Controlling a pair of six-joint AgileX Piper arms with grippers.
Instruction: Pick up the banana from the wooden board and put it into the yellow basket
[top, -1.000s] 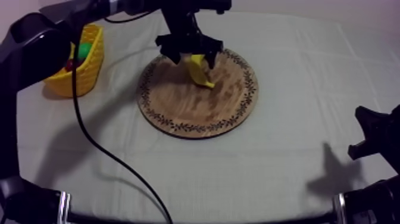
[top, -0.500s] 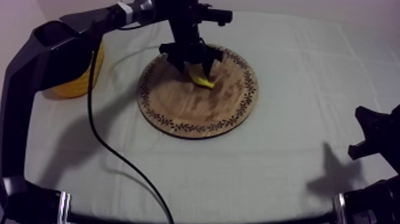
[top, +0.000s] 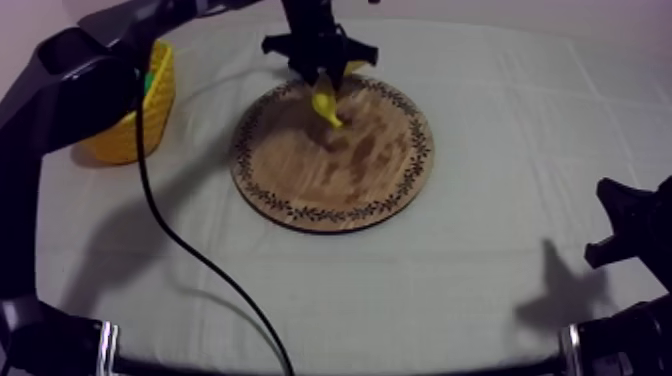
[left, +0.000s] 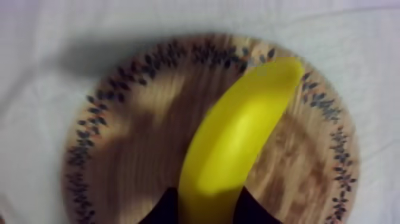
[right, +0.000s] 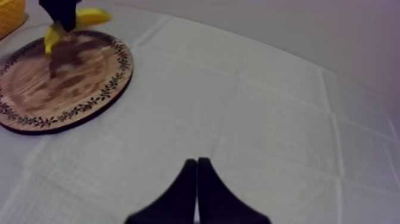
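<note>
My left hand (top: 320, 70) is clamped round the middle of the banana (top: 327, 104), which hangs over the far edge of the wooden board (top: 330, 175). I cannot tell whether it touches the wood. The yellow basket (top: 152, 105) stands apart, near the far left corner of the worktop (top: 400, 290). My right hand (right: 196, 189), fingers pressed together, sits low by the right edge.
</note>
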